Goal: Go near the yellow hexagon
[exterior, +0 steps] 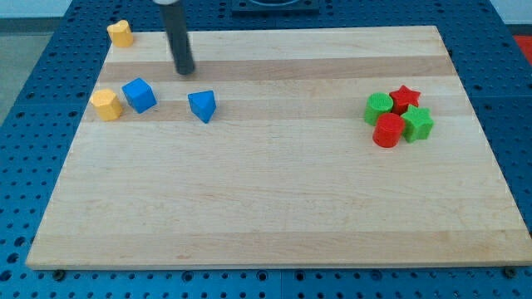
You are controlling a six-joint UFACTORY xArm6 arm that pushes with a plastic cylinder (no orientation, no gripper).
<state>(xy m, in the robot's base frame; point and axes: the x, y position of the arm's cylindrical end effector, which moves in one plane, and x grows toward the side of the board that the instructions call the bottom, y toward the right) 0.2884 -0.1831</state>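
Pale wood makes up the surface (pixel 274 199), which is laid over a blue perforated base (pixel 50 50). The yellow hexagon (pixel 106 105) is found near the surface's left edge, in the upper part of the view. Just to the view's right of the yellow hexagon, almost touching it, a blue cube (pixel 139 95) is seen, and further to the right of it a blue triangular block (pixel 202 106) is set apart. A second yellow block (pixel 120 33), its shape not clearly made out, is placed above the yellow hexagon at the surface's top left corner. My tip (pixel 184 71) is held up and to the right of the yellow hexagon, above the gap between the two blue blocks and touching none of them. No jaws are carried by the end effector, a plain dark rod, so nothing is clamped. Far to the right of the yellow hexagon, a tight cluster is formed by a green block (pixel 378 107), a red star (pixel 406 98), a red cylinder (pixel 387 130) and a green star (pixel 417 124).
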